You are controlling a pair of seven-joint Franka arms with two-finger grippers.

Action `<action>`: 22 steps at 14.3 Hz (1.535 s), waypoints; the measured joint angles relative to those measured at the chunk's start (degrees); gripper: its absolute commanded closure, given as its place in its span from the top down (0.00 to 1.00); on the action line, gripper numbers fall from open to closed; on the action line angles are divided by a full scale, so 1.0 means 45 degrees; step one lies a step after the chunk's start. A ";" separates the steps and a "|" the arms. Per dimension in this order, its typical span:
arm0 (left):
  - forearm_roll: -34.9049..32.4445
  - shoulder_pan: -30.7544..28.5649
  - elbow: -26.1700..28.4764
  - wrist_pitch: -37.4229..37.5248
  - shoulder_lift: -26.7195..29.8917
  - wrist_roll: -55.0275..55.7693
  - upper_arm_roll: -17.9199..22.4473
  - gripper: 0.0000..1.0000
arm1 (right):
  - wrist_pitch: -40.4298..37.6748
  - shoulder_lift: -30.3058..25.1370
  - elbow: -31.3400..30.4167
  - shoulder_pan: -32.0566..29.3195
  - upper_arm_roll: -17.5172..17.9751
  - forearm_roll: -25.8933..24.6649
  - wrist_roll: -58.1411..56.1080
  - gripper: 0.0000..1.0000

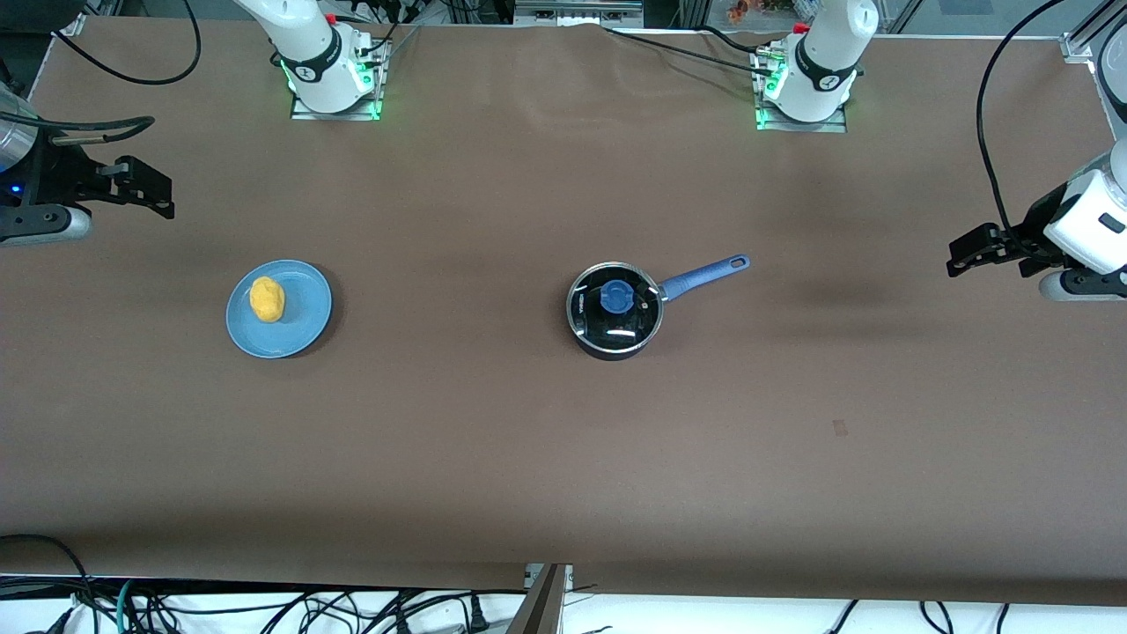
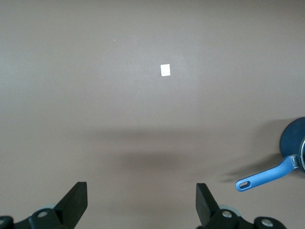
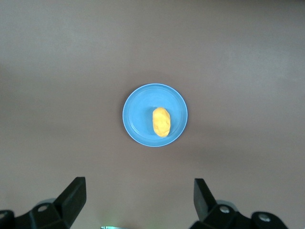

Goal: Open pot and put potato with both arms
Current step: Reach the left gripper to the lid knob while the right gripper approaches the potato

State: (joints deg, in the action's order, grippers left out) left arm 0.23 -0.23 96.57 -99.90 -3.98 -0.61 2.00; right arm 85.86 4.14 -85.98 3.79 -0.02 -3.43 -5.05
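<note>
This is a robotics lab, no kitchen: two white arms [image 1: 308,53] bolted on steel plates [image 1: 801,119] glowing green, a bench [image 1: 528,440] under brown sheeting, loose cables [image 1: 264,608] tangled along its edge, aluminium framing [image 1: 1079,44] at the corner.

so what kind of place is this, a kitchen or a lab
Likely a robotics lab, not a kitchen: two bolted-down white arms, a brown covered table, loose cables along its edge, and a lone black lidded saucepan.

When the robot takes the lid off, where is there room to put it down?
Bare brown table lies between the blue plate holding the potato and the pot, and nearer the front camera than both. More lies under the open left gripper. The open right gripper hangs at its own end. Nowhere is crowded.
</note>
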 measured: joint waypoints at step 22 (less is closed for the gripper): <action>0.1344 0.2365 -0.0217 -0.2939 -0.4794 1.1255 -0.6241 1.00 | 0.0231 0.0883 -0.0038 0.0021 0.0003 0.0494 -0.0006 1.00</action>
State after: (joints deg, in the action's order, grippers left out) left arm 6.28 10.41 95.59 -113.13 -25.55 50.04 -26.08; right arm 86.90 8.12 -86.15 3.88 -0.01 -1.21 -5.08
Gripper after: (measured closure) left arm 0.000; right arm 0.000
